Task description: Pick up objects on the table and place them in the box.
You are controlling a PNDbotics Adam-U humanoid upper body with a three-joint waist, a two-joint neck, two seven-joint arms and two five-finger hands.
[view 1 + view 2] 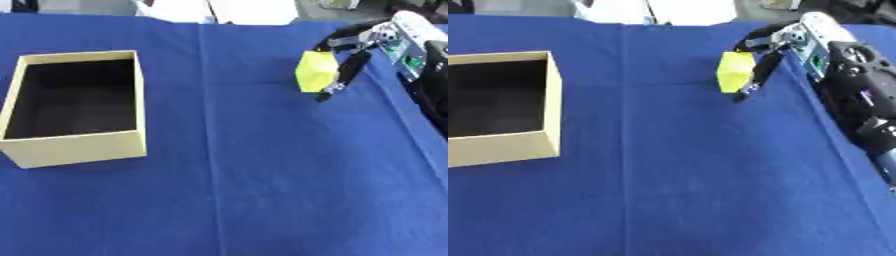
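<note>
Yellow against the blue cloth, a small block sits at the far right of the tabletop, and the robot's right hand is curled around it: dark fingers run down its right face while another part of the hand arches over its top. Whether the block is resting on the cloth or lifted just clear of it cannot be told. The left hand shows in neither view.

By the look of it, the pick-up step is in hand, with the grasp made and the carry not yet begun. The open cardboard box stands well apart at the left side, its dark inside showing nothing in it. The next move calls for raising the block above the box's rim, sweeping it leftward across the cloth, and letting go only once it is over the opening.

Between block and box the blue cloth lies bare, crossed only by a fold line, so the way is open. The box's near wall and right wall are the edges to clear.
</note>
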